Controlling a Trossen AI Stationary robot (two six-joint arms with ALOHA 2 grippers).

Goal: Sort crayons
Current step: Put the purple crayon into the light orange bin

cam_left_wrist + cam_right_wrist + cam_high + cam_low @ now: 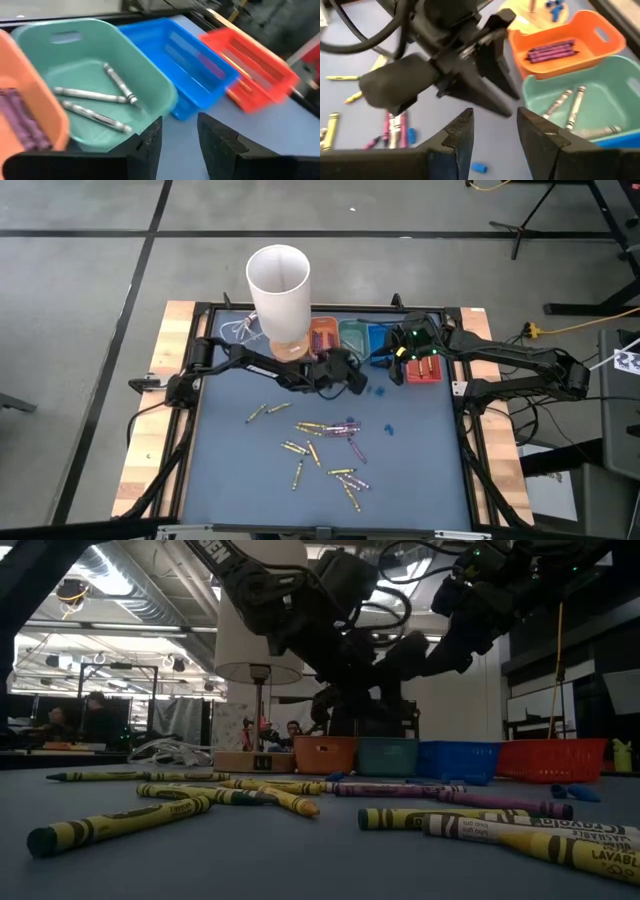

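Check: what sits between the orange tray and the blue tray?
The teal tray, holding three pale crayons. The left wrist view shows it best, with the orange tray on one side and the blue tray on the other; the high view agrees.

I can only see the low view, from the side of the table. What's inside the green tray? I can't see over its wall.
Observer: The teal tray holds three pale crayons.
Operator: What about the orange one?
Observer: The orange tray holds purple crayons.
Operator: Is the left end effector holding a crayon?
Observer: No. The left end effector is open with nothing between its fingers, close to the teal tray.
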